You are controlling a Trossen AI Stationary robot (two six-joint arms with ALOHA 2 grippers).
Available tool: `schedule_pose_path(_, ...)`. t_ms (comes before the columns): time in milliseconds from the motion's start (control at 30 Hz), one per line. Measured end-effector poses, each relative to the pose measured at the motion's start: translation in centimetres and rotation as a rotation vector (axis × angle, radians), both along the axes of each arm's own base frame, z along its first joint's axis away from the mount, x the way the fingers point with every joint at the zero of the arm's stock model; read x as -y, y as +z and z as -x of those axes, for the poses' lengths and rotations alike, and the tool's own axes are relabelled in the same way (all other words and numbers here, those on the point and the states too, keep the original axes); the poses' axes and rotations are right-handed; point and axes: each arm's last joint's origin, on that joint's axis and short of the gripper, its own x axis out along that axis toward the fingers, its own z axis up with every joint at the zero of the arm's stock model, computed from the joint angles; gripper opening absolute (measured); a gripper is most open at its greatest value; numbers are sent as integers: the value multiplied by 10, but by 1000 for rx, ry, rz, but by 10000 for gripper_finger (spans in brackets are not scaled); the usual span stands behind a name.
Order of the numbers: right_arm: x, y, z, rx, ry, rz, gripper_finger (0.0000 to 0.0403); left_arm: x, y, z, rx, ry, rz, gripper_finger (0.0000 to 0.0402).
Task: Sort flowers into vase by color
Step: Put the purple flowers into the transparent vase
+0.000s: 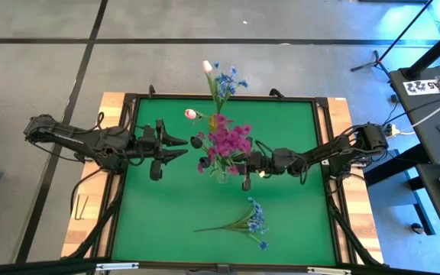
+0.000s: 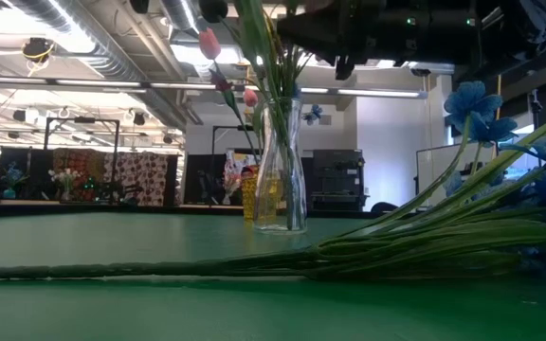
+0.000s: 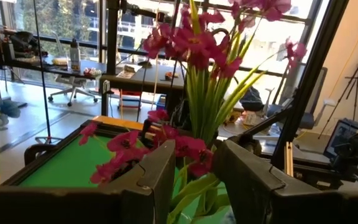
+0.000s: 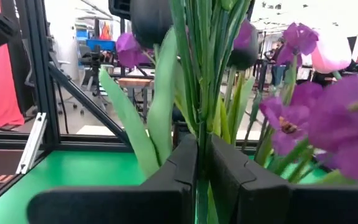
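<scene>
A clear glass vase (image 1: 221, 174) stands upright near the middle of the green table, holding a bunch of magenta flowers (image 1: 228, 140) and dark buds (image 1: 197, 142); a yellow vase behind it holds pale pink tulip buds (image 1: 207, 66) and a blue-blossom spray (image 1: 226, 80) that leans toward the far edge. A second blue spray (image 1: 252, 221) lies flat on the table nearer the front, well apart from the vase, its green stems (image 2: 140, 270) stretched out sideways.

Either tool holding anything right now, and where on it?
Right tool pinches green flower stems above the vase, below the blooms. Left tool is open, holding nothing.
</scene>
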Motion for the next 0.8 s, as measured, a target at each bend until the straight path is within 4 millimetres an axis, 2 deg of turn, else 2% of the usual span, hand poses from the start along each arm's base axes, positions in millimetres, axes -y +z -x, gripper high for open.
schedule_pose_path(400, 1, -10, 0, -96, -28, 6, 30, 0, -2, 0, -19, 0, 0, 126)
schedule_pose_path(633, 0, -4, 2, -77, -22, -12, 32, 0, -2, 0, -18, 0, 14, 126)
schedule_pose_path(800, 0, -2, 3, -92, -15, -24, 74, 0, -3, 0, -27, 0, 13, 126)
